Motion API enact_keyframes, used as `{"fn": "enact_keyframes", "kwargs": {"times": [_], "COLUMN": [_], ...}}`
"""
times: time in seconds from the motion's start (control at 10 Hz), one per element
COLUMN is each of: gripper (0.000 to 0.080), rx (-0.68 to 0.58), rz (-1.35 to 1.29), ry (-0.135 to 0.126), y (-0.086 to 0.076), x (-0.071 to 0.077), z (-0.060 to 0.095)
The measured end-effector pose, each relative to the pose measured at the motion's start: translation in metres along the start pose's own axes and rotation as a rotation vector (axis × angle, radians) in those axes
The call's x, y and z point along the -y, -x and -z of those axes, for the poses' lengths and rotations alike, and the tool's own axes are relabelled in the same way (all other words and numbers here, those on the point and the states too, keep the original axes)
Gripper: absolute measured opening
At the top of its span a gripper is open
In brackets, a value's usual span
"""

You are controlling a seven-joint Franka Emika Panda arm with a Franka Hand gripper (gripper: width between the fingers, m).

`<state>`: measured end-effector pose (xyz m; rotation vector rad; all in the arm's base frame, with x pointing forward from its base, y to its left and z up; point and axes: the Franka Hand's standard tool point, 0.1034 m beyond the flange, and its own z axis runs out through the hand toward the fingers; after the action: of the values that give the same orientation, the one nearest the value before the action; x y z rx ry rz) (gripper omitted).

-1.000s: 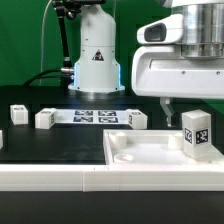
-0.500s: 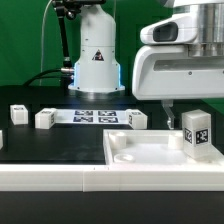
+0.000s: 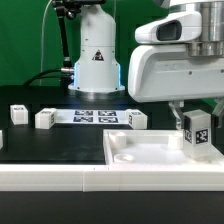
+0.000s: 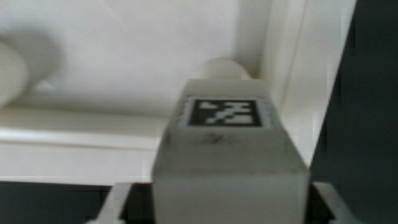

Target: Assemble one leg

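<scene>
My gripper (image 3: 193, 120) is closing on a white leg (image 3: 195, 134) with a black-and-white tag, which stands upright on the right part of the large white panel (image 3: 140, 150). In the wrist view the leg (image 4: 222, 160) fills the space between my fingers (image 4: 121, 202), its tag facing the camera. Beyond its tip are the panel's surface (image 4: 107, 90) and a round corner socket (image 4: 222, 68) near the panel's raised rim.
Three more white legs (image 3: 17, 113), (image 3: 45, 118), (image 3: 137, 118) lie on the black table behind the panel. The marker board (image 3: 95, 116) lies between them. The robot's base (image 3: 95, 60) stands at the back before a green curtain.
The arm has hardly shifted, and the leg has stayed at the same height. The gripper has closed partway.
</scene>
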<state>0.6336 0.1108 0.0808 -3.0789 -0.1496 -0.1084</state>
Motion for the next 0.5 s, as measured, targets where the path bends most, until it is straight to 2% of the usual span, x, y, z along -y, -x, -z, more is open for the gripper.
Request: {"fn": "enact_keyframes", "kwargs": {"times": [0.4,0.5], "gripper": [0.0289,0.0289], "rx": [0.001,-0.002], "rz": [-0.026,-0.134], "ry": [0.000,-0.001], "y": [0.0003,0.0004], "x": [-0.0006,0.0014], "z": [-0.0006,-0.0016]}}
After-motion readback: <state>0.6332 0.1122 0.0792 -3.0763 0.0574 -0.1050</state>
